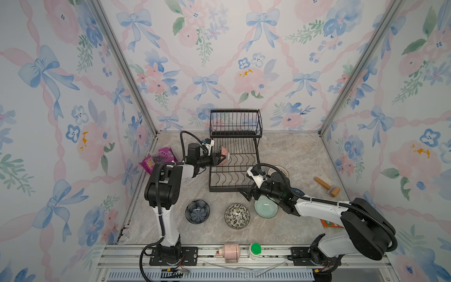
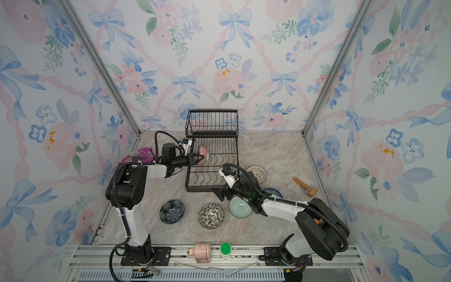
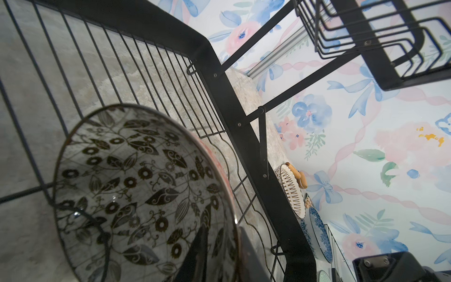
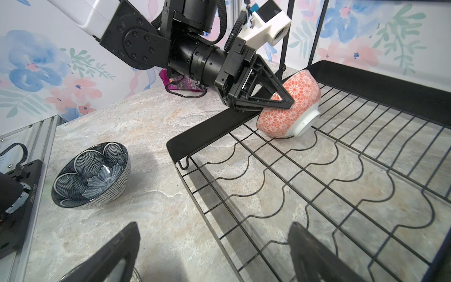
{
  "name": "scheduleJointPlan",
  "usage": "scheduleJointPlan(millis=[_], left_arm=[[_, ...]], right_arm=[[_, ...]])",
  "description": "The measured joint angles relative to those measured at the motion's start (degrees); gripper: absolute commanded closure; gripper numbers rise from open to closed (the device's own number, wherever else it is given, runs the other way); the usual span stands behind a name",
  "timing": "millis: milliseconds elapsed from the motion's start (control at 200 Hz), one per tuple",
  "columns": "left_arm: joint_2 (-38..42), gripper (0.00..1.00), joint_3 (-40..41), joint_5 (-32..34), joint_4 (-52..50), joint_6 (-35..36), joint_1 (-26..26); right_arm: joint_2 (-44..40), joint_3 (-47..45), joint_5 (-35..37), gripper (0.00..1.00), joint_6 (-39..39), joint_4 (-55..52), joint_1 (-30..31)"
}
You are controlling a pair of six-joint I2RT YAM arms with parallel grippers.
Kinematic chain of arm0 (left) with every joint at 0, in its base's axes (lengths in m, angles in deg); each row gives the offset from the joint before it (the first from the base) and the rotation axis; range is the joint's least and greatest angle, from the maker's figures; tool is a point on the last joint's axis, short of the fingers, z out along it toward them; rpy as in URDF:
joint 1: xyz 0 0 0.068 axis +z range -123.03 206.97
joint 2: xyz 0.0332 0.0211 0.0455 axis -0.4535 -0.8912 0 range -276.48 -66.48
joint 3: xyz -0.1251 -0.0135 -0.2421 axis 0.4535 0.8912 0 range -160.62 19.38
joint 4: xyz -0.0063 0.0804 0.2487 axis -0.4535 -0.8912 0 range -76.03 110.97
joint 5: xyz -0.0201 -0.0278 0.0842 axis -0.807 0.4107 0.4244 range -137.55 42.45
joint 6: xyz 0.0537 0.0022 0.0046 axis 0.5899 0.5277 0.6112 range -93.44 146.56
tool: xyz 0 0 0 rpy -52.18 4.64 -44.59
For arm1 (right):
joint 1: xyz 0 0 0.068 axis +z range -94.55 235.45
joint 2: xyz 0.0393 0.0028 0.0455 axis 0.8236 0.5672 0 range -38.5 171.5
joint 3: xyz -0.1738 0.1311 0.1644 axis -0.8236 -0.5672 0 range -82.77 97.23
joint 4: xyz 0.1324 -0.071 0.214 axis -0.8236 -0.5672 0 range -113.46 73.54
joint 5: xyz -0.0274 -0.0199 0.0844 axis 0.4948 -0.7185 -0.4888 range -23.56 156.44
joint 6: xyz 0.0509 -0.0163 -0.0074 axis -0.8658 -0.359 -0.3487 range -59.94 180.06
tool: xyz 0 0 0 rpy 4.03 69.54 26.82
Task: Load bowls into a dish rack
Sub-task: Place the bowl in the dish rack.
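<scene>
I had the left gripper (image 1: pixel 221 158) at a small round footed ceramic bowl (image 4: pixel 301 89), pink-red patterned outside and dark floral inside. It lay on its side in the larger slotted tier of the black two-tier wire dish rack (image 1: pixel 224 189). It sat close to that tier's left rim, with its white foot turned toward the middle of the rack and its lower edge on the wires by a wavy divider. One finger (image 4: pixel 266 106) lay along the bowl's outside and the other reached into its mouth, the rim between them. Whether they pinched it or had let go, I could not tell from any view.

The right gripper (image 1: pixel 247 193) hung with its jaws spread wide and nothing between them, low by the rack's front edge and just above the pale mint green bowl (image 1: pixel 264 210). That bowl sat upright on the marble-look tabletop (image 1: pixel 292 156).

To its left, well apart from each other, stood the black-and-cream floral bowl (image 1: pixel 237 216) and the dark blue petal-shaped bowl (image 1: pixel 197 211), both upright in front of the rack. Right of the rack, partly behind the right arm in both top views, were the white-and-black lattice bowl (image 2: pixel 257 172) and the blue floral bowl (image 3: pixel 319 234).

A purple snack packet (image 1: pixel 158 158) lay behind the left arm, and a wooden roller (image 1: pixel 327 186) lay near the right wall.
</scene>
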Motion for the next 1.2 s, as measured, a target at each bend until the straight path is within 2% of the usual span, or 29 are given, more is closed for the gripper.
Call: scheduleJointPlan(millis=[775,1200], left_arm=[[3.4,0.69,2.0,3.3,-4.1,0.9,0.1],[6.7,0.70,2.7,5.5,-4.9,0.9,0.2]], right_arm=[[0.0,0.7,0.0,0.04,0.0,-0.4,0.1],[0.0,0.7,0.0,0.04,0.0,-0.7,0.1]])
